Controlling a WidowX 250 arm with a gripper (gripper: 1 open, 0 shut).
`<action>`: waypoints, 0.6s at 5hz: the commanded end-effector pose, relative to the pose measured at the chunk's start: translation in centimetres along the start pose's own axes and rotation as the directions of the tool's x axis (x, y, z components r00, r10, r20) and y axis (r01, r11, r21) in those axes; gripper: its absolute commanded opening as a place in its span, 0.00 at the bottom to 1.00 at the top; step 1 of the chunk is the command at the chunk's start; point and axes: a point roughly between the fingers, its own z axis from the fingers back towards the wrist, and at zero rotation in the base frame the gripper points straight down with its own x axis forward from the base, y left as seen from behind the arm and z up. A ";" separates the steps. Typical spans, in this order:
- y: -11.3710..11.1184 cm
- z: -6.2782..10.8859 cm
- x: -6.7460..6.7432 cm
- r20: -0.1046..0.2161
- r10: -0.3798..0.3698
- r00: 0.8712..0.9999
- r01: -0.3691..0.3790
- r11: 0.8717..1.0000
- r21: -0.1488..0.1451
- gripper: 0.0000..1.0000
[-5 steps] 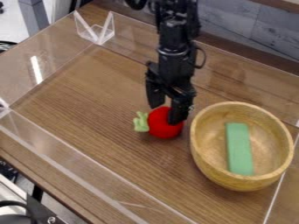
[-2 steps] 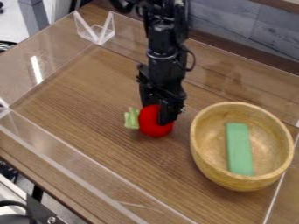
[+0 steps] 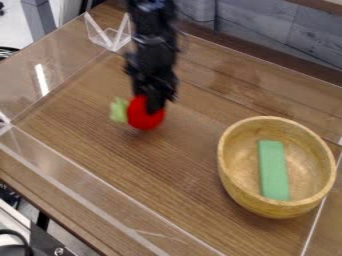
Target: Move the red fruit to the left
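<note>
On the wooden table (image 3: pixel 114 175), a round wooden bowl (image 3: pixel 238 178) sits toward four o'clock, with a flat green piece (image 3: pixel 273 168) lying inside. My gripper (image 3: pixel 140 98), near eleven o'clock from the table's middle, is closed around the red fruit (image 3: pixel 144 115), whose pale green leaves (image 3: pixel 120 109) point toward nine o'clock.

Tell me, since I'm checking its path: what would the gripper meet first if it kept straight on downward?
The gripper seems closed around the red fruit; beyond that, likely the wooden table, though depth is unclear.
</note>
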 end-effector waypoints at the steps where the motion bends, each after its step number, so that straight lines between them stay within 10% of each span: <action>1: 3.6 2.1 0.6 0.080 0.055 0.995 -0.057 0.998 0.024 0.00; 3: 3.1 -2.0 0.6 0.056 0.020 0.998 -0.019 1.000 -0.009 0.00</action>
